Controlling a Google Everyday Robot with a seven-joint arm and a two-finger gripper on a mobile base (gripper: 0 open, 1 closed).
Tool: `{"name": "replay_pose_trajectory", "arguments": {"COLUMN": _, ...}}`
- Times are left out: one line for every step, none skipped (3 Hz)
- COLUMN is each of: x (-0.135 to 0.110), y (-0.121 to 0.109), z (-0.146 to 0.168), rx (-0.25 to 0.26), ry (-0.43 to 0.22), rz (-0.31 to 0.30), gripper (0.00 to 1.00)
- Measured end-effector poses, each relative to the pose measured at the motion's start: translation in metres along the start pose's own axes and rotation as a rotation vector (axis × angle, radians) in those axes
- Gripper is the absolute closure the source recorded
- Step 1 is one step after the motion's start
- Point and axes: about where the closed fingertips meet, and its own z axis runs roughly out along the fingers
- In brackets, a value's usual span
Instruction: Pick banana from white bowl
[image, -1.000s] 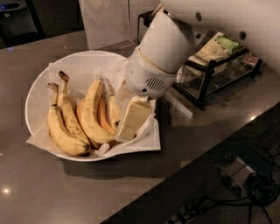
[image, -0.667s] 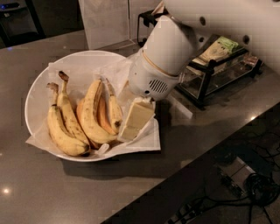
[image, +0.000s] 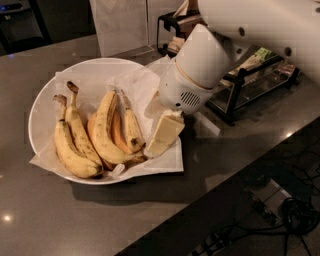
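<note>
white bowl (image: 33, 116): on table (image: 75, 220).
banana (image: 131, 126): in white bowl, right of middle.
hand (image: 162, 137): at white bowl's right rim, just beside banana; part open.

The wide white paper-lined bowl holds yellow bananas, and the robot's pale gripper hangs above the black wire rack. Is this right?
One thing is wrong. In the camera view the pale gripper is down in the wide white bowl, beside the short stubby yellow banana, not above the black wire rack.
</note>
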Motion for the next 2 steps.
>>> {"name": "replay_pose_trajectory", "arguments": {"x": 0.000, "y": -0.009, "z": 0.000, "rx": 0.008, "ry": 0.001, "rz": -0.006, "gripper": 0.32}}
{"name": "replay_pose_trajectory", "arguments": {"x": -0.011, "y": -0.015, "z": 0.001, "rx": -0.003, "ry": 0.011, "rz": -0.042, "gripper": 0.31}}
